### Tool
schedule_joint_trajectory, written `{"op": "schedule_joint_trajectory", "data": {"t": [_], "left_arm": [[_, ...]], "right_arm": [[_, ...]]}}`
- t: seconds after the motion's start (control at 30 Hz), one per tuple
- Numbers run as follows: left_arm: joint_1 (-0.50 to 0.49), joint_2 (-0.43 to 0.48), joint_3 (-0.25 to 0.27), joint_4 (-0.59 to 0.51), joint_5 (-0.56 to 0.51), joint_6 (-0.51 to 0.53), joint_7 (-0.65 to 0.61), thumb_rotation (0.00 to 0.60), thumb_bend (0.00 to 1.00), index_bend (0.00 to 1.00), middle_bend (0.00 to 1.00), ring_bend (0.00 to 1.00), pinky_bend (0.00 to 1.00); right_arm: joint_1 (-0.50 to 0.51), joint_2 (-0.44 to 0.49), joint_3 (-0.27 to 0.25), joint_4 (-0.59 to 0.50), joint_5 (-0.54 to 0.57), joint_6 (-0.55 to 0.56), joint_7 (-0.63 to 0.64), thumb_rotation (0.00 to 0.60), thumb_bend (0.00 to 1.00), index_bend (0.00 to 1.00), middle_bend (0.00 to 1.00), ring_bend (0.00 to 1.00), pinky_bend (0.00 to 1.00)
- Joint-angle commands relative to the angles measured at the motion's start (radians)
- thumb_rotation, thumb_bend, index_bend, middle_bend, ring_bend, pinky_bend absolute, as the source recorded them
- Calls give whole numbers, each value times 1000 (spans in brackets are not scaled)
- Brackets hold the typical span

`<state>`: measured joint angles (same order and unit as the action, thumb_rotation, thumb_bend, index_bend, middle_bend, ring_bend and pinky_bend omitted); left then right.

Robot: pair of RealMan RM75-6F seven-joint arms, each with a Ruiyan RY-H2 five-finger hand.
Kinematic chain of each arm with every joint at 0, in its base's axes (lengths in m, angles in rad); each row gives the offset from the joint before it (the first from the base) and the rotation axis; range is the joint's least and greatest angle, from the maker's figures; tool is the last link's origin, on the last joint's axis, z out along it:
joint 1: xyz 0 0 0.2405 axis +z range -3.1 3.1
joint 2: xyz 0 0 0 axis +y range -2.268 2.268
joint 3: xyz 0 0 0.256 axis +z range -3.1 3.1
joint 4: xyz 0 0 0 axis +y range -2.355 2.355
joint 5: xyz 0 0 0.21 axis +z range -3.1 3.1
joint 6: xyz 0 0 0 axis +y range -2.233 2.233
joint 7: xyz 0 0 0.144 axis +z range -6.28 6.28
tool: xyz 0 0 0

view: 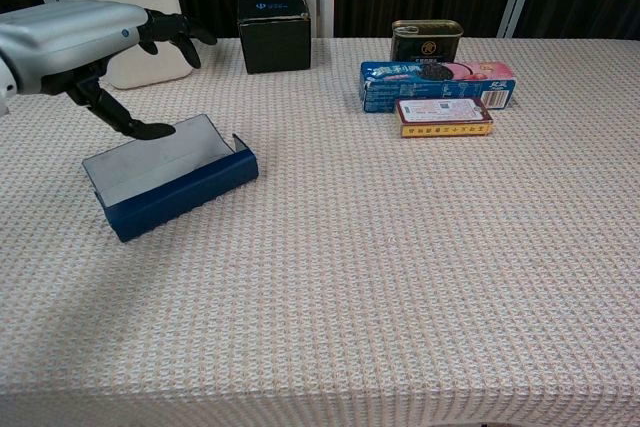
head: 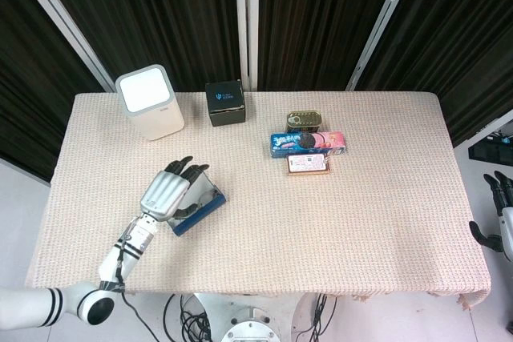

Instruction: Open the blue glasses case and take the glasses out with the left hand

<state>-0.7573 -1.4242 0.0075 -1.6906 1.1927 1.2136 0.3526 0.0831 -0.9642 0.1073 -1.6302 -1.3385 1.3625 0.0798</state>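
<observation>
a: item one, containers on the beige woven tablecloth (view: 400,277)?

b: long blue glasses case (view: 170,180), near the left front of the table, lying at a slant. lid stands raised, grey lining facing the chest camera. contents: cannot tell; the lid and case wall hide the inside in the chest view, and the hand covers most of it from above.

a: item two, the left hand (head: 167,191)?

b: silver back, black fingers. it hovers over the open case, fingers spread and reaching forward, holding nothing. in the chest view one black fingertip (view: 158,130) touches or sits just at the lid's upper edge; the other fingers are up and apart.

a: the right hand (head: 501,214)?

b: off the table's right edge, raised beside it, only partly in frame. whether its fingers are apart or curled: cannot tell.

a: remaining stock?

b: white rounded-corner appliance box (head: 150,102), back left. black cube box with a blue logo (head: 225,102), just right of it, closed. olive-gold rectangular tin (view: 427,40), lid on, back centre-right. flat blue biscuit packet with pink end (view: 438,83), just in front of the tin, sealed. small brown-edged carton with a white label (view: 444,116), just in front of the packet, closed. all three sit close together, well apart from the case.
</observation>
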Motion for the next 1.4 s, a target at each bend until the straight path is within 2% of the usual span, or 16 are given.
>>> {"op": "schedule_joint_trajectory", "data": {"t": [0.03,0.23,0.47,0.73,1.0,1.07,1.17,1.4], "left_arm": [[17,42,35,-8,74,-68,-61,600,210,141,240,76,214],[-1,31,60,10,179,-155,-137,600,210,118,240,72,206],[-27,-20,59,61,262,-216,-157,600,212,88,195,0,181],[-40,-54,20,99,235,-265,-147,600,212,88,195,0,170],[-44,-49,-14,102,106,-332,-82,600,215,66,200,0,137],[-43,-46,-26,94,71,-342,-76,600,260,66,202,0,134],[-45,-38,-43,79,32,-355,-81,600,428,66,203,0,128],[-52,-12,-55,56,-32,-380,-52,600,565,73,207,0,127]], "right_arm": [[1,-1,-1,-1,-1,-1,-3,600,280,0,0,0,0],[2,-4,-1,-3,1,-3,-8,600,280,0,0,0,0],[1,-3,-1,-2,5,-3,-6,600,280,0,0,0,0],[0,-7,-1,13,10,-10,8,600,280,0,0,0,0],[-4,-6,1,23,13,-7,22,600,280,0,0,0,0],[-3,-7,1,25,13,-8,23,600,280,0,0,0,0],[-3,-9,0,27,11,-9,24,600,280,0,0,0,0],[-2,-10,-1,27,10,-10,21,600,280,0,0,0,0]]}}
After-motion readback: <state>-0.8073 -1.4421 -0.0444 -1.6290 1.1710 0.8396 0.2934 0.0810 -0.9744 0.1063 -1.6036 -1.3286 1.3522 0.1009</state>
